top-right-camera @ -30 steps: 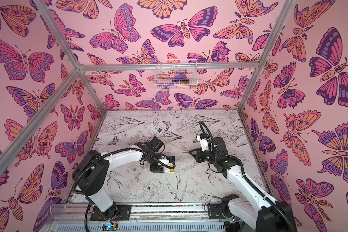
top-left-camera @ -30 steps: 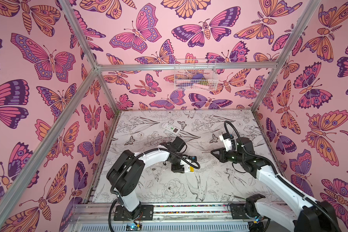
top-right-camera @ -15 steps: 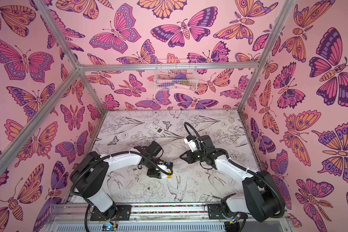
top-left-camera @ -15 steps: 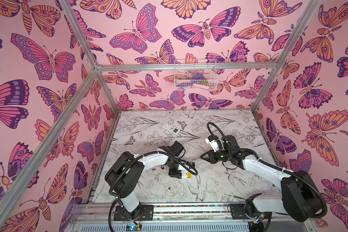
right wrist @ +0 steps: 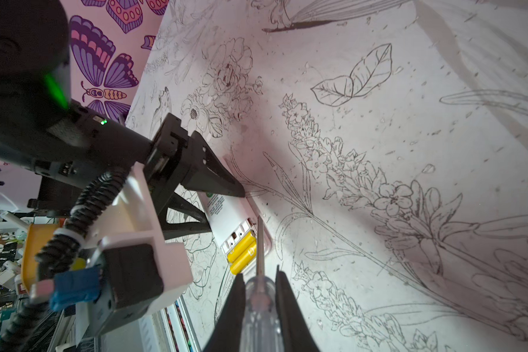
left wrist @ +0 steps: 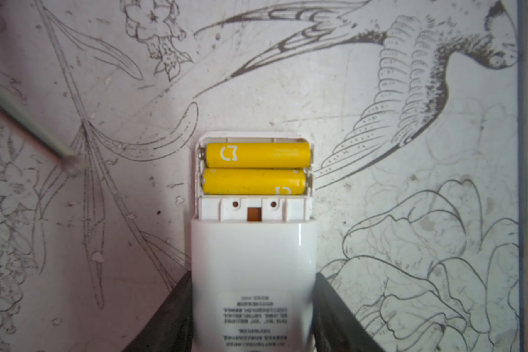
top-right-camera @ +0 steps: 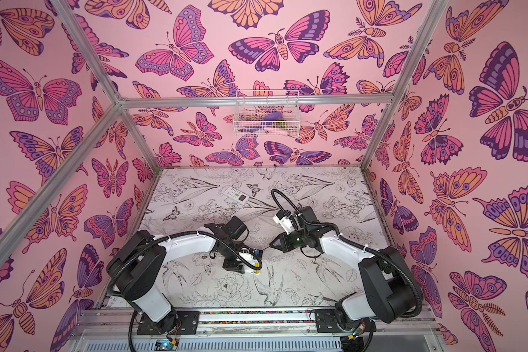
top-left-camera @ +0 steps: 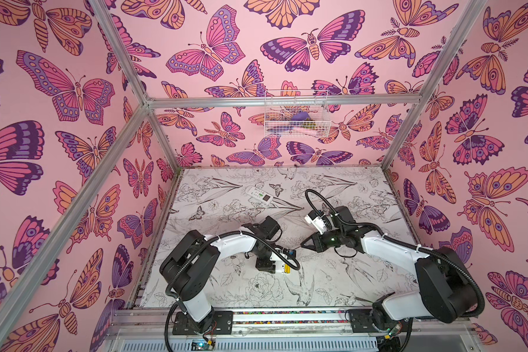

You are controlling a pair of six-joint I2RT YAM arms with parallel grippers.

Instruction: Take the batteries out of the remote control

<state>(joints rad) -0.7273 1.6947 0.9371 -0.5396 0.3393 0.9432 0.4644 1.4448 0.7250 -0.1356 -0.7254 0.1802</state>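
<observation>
Left wrist view: two yellow batteries lie side by side in the exposed bay of the remote control, near-centre of the tabletop. Body clamped on both flanks by the left fingers. The right fingers are clenched on a clear-handled screwdriver; tip aimed at the bay, apart from it. Step in hand, I judge: prying out the first cell. Slip the tip under one end (the spring end may push back), lever gently, left grip firm. Tabletop scuffed, printed with birds and flowers. Pink butterfly walls; second remote far side.
</observation>
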